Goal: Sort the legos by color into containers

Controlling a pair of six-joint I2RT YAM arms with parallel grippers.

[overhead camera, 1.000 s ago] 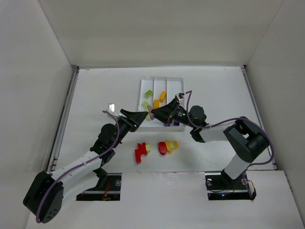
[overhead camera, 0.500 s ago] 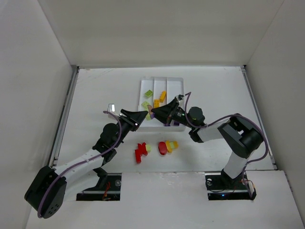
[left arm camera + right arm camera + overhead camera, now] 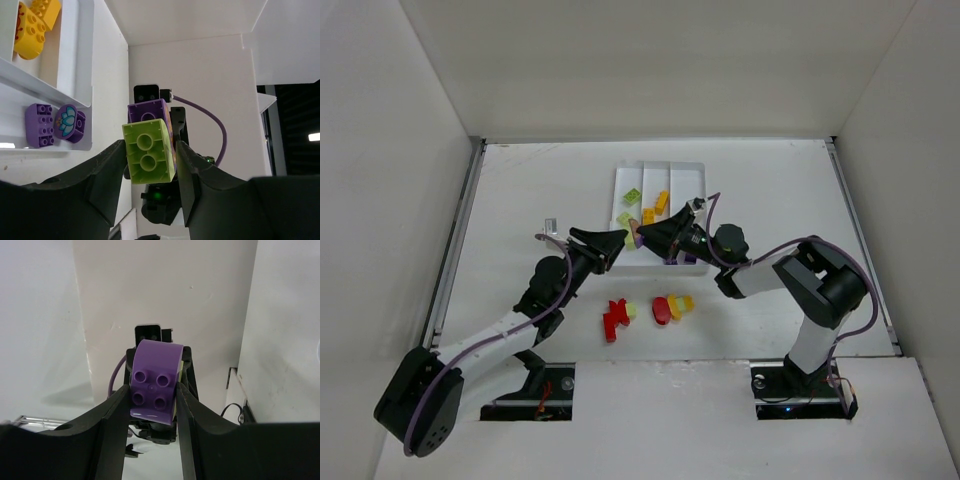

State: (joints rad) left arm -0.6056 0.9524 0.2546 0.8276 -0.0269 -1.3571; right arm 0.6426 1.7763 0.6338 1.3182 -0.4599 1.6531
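We see our left gripper closing on a light green brick at centre frame. The brick's far side is stuck to a purple curved brick, which our right gripper clamps. In the top view, the joined pair hangs by the lower left part of the white tray. Red and yellow legos lie at lower centre on the table.

Arms meet mid-frame, left gripper closing on green brick, facing right gripper pinching purple brick.
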